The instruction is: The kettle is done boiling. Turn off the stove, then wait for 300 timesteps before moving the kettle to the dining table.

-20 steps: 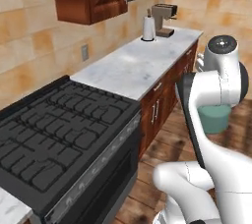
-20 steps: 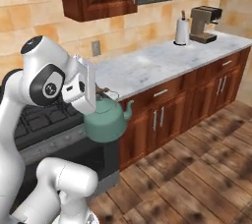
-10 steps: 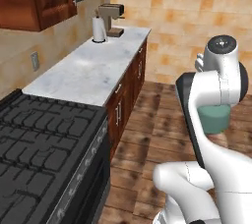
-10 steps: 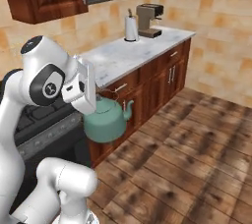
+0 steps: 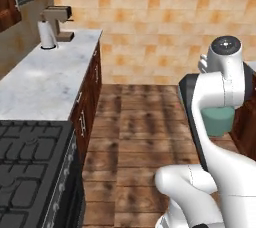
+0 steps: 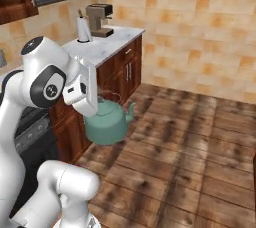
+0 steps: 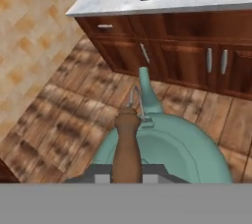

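Kettle (image 6: 106,124), teal, hangs by its handle from the closed claw (image 7: 127,169), above the wood floor (image 6: 200,147), spout toward 12 o'clock in the hand view. Stove (image 5: 27,167) lies at 8 o'clock in the left base view, beside the marble counter (image 5: 45,79).

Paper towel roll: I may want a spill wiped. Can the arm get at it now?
Probably not: the end effector is shut on the kettle, and the paper towel roll stands far down the counter.

Tan tiled wall (image 5: 150,17), wood plank floor (image 6: 200,142), marble counter (image 5: 45,77) (dark wood cabinets (image 5: 92,89) beneath)
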You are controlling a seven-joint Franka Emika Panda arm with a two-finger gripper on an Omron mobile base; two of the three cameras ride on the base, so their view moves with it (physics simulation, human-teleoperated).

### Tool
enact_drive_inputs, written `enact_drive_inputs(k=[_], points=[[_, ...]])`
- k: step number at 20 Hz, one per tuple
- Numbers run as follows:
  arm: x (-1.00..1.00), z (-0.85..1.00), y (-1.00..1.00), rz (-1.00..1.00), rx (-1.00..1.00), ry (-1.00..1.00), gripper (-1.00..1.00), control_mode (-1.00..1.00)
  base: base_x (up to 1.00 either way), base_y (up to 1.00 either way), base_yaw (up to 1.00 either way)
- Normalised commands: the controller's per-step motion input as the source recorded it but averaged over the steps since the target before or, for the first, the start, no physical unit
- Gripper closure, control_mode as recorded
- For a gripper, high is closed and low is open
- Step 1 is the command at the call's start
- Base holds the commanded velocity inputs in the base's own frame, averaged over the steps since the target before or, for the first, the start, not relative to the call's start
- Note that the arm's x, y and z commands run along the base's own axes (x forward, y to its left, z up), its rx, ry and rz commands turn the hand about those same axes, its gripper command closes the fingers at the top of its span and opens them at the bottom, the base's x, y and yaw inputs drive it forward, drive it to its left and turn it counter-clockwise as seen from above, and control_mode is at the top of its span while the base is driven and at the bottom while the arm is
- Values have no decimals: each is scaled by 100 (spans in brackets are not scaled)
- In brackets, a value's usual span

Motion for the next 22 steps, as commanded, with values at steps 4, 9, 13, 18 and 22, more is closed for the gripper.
enact_drive_inputs(k=[4,9,13,18,22], points=[[0,0,0,0,0,0,100,100,0,-29,-42],[0,0,0,0,0,0,100,100,4,-27,-39],[0,0,0,0,0,0,100,100,12,-24,-37],[0,0,0,0,0,0,100,100,4,-23,-37],[0,0,0,0,0,0,100,100,0,-20,-39]])
